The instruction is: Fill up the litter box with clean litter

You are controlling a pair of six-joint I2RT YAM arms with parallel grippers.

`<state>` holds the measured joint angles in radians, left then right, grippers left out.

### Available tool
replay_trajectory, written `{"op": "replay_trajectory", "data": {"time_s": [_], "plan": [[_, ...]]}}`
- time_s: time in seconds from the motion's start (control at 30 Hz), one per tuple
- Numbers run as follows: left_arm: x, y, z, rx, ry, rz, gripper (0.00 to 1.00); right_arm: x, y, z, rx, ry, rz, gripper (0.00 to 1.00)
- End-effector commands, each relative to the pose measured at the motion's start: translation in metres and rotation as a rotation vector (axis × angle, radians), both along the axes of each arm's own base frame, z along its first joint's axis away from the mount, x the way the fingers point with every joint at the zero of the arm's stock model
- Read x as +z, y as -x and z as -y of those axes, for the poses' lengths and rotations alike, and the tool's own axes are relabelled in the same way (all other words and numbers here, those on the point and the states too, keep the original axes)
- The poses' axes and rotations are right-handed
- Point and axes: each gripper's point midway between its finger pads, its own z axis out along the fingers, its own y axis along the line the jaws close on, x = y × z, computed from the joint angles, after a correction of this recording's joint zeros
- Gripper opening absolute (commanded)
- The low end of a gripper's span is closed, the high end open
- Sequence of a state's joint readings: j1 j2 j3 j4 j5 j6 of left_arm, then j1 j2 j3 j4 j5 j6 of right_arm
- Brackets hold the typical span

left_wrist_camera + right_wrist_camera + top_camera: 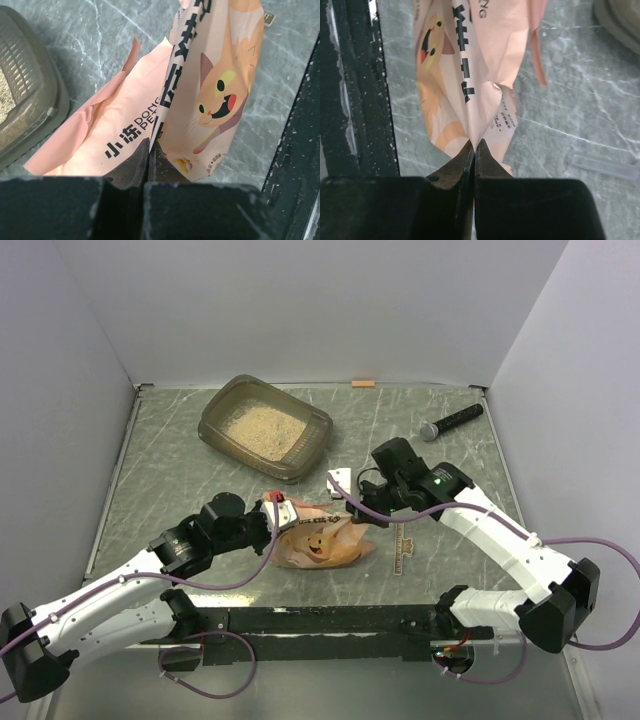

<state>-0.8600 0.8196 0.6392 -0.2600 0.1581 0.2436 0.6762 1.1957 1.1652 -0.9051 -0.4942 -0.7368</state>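
Left hand (150,149) and right hand (474,148) tight on orange pouch (320,543), litter box (207,426) just beyond, microphone (452,422) aside.

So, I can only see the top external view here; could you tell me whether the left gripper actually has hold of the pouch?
Observer: Yes. In the left wrist view, the left gripper has its fingers pressed shut on an edge of the pouch, with no gap between them.
Operator: Thank you. And how about the right gripper, please?
Observer: Its own wrist view shows the same. The fingers are shut tight on a creased edge of the pouch, just below a small notch in the plastic.
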Motion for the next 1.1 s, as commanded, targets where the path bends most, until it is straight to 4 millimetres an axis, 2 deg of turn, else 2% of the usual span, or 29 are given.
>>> {"op": "replay_trajectory", "data": {"time_s": [0.0,0.13,0.23,0.33,0.4,0.43,0.5,0.6,0.7,0.73,0.8,0.87,0.9,0.93,1.03,1.07], "plan": [[0.032,-0.027,-0.021,0.149,0.003,0.121,0.01,-0.007,-0.003,0.013,-0.022,0.027,-0.003,0.0],[0.038,-0.035,-0.027,0.196,-0.011,0.155,0.01,-0.01,-0.011,0.009,-0.046,-0.03,0.029,0.0],[0.038,-0.038,-0.029,0.211,-0.022,0.159,0.01,-0.008,-0.009,0.002,-0.036,-0.073,0.028,0.0],[0.031,-0.034,-0.025,0.193,-0.014,0.13,0.01,-0.019,-0.005,0.003,-0.042,-0.062,-0.016,0.0],[0.029,-0.032,-0.023,0.183,-0.006,0.115,0.01,-0.024,-0.004,0.001,-0.059,-0.065,-0.034,0.11],[0.029,-0.03,-0.022,0.175,0.001,0.11,0.01,-0.025,-0.005,0.001,-0.076,-0.073,-0.038,0.23],[0.027,-0.029,-0.021,0.167,0.001,0.103,0.01,-0.025,-0.011,0.005,-0.129,-0.075,-0.007,0.35],[0.025,-0.026,-0.017,0.147,0.006,0.087,0.01,-0.013,-0.028,0.015,-0.259,-0.099,0.044,0.56],[0.024,-0.024,-0.014,0.132,0.011,0.074,0.01,0.006,-0.044,0.029,-0.436,-0.18,0.075,0.57],[0.024,-0.024,-0.013,0.129,0.013,0.071,0.01,0.02,-0.055,0.038,-0.555,-0.235,0.106,0.58],[0.024,-0.022,-0.012,0.122,0.013,0.063,0.01,0.019,-0.063,0.052,-0.702,-0.261,0.104,0.62],[0.024,-0.022,-0.012,0.121,0.014,0.06,0.01,0.017,-0.069,0.068,-0.9,-0.294,0.051,0.62],[0.025,-0.021,-0.011,0.119,0.018,0.06,0.01,0.014,-0.067,0.069,-0.976,-0.322,-0.017,0.61],[0.025,-0.022,-0.011,0.119,0.019,0.061,0.01,0.011,-0.065,0.066,-0.981,-0.322,-0.075,0.61],[0.026,-0.021,-0.012,0.118,0.023,0.061,0.01,-0.014,-0.062,0.077,-1.099,-0.258,-0.229,0.57],[0.026,-0.021,-0.012,0.121,0.025,0.06,0.01,-0.025,-0.06,0.09,-1.177,-0.211,-0.259,0.57]]}}
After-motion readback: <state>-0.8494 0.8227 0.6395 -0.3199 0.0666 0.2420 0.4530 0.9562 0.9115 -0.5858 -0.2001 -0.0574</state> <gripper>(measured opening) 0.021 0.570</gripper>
